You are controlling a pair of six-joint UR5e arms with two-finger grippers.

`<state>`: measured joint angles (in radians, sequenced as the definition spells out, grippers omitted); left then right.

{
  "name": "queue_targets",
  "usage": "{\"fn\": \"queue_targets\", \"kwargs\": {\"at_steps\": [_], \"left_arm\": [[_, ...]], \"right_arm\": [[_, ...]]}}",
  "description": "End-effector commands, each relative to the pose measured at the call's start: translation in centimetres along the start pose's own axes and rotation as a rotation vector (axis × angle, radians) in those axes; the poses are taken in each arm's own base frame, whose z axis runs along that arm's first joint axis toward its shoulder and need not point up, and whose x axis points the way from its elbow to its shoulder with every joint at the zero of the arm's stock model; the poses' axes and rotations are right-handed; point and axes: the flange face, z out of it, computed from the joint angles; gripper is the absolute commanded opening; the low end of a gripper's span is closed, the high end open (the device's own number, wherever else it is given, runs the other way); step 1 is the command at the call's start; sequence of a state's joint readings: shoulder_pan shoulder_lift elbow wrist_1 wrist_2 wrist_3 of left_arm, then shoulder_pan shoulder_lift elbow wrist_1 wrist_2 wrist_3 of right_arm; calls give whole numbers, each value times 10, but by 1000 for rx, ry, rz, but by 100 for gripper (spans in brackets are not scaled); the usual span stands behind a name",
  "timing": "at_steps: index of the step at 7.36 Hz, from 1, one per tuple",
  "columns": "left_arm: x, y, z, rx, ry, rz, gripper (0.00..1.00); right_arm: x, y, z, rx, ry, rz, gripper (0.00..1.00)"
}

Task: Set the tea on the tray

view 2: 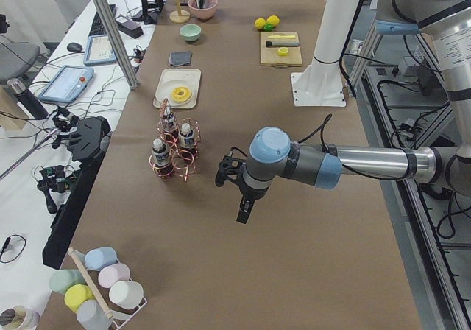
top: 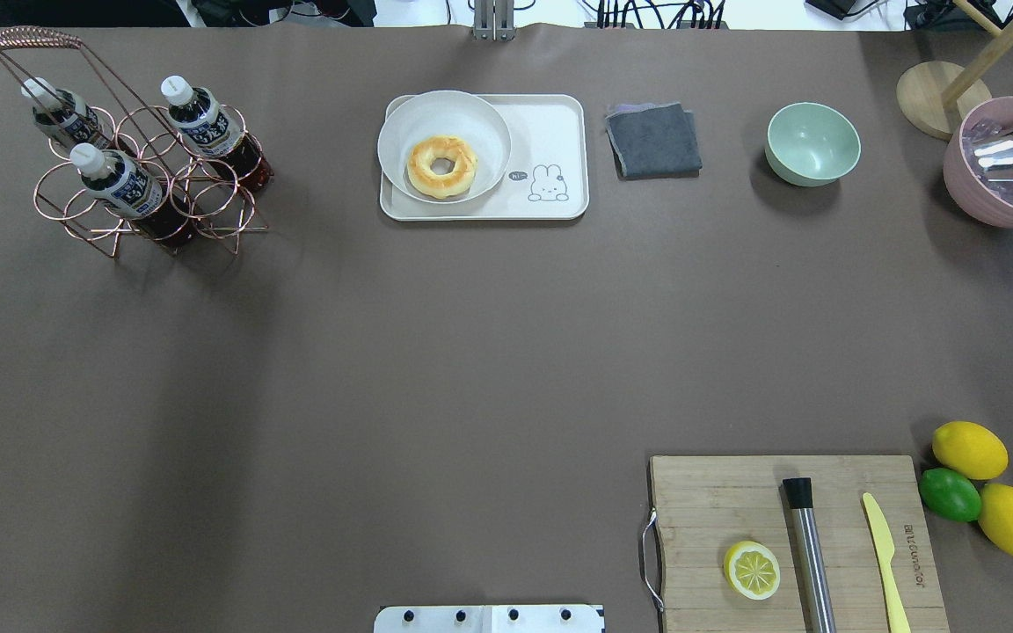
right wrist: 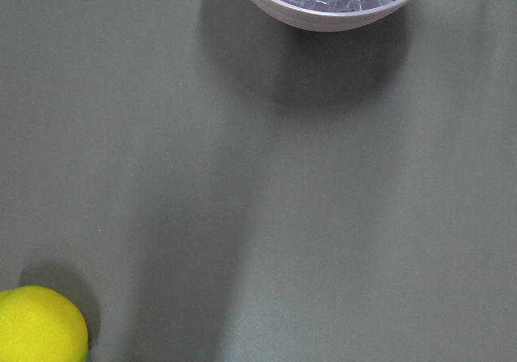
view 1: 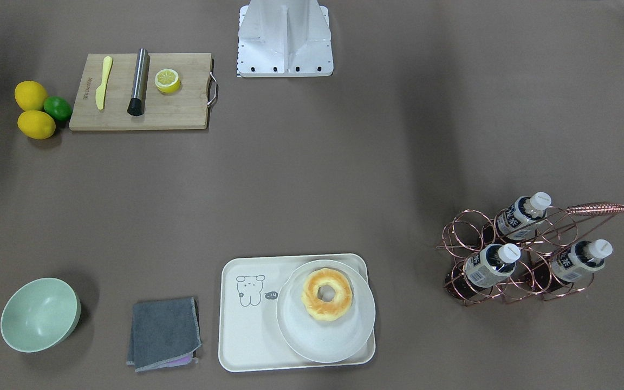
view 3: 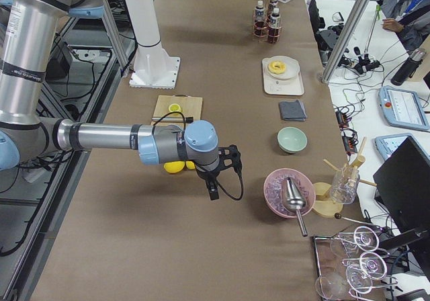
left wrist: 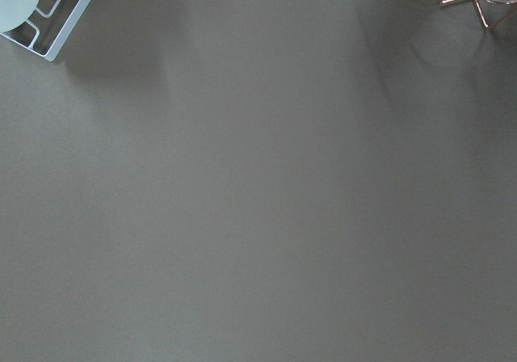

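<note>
jaws of the left arm (view 2: 368,160) show only in the side view, hanging above bare surface (top: 436,352), and from there i cannot tell whether they stand apart or together. the same goes for those of the right arm (view 3: 107,136), which hang far off near the lemons (top: 968,448) and the pink ice bowl (top: 977,198), so this looks like the left arm's job. all three bottles sit in their rack, so the step in hand is judged to be the reach for one. the tea (top: 203,119) is well apart from the left jaws, standing upright in a copper wire rack (top: 32,37) with two like bottles at the far left corner of the surface. only a foot of that rack shows at the top edge of the left wrist view. this bottle, the nearest to the tray, is the sensible pick. since it stands upright, the jaws should probably close on the upper body below the white cap, and draw it out along its own axis, so it neither drags the light rack nor knocks its neighbours. the tray (top: 559,123) lies well to the right of the rack. a white plate (top: 401,123) with a doughnut (top: 442,165) covers the half nearer the rack, so the bottle has to pass over them and go down upright on the bare half by the bear drawing (top: 547,183).
</note>
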<state>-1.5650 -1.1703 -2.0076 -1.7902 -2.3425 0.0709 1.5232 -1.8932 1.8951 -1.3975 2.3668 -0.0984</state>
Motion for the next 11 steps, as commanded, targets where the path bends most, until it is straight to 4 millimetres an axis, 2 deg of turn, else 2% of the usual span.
{"fn": "queue_targets", "kwargs": {"at_steps": [1,8,11], "left_arm": [[6,5,-4,0,14,4,97],[2,8,-2,1,37,-19,97],[9,-2,-10,32,35,-92,97]], "right_arm": [[1,4,2,-7,-1,5,100],[-4,2,-1,4,-27,-1,100],[-3,-2,-2,9,-19,-7,100]]}}
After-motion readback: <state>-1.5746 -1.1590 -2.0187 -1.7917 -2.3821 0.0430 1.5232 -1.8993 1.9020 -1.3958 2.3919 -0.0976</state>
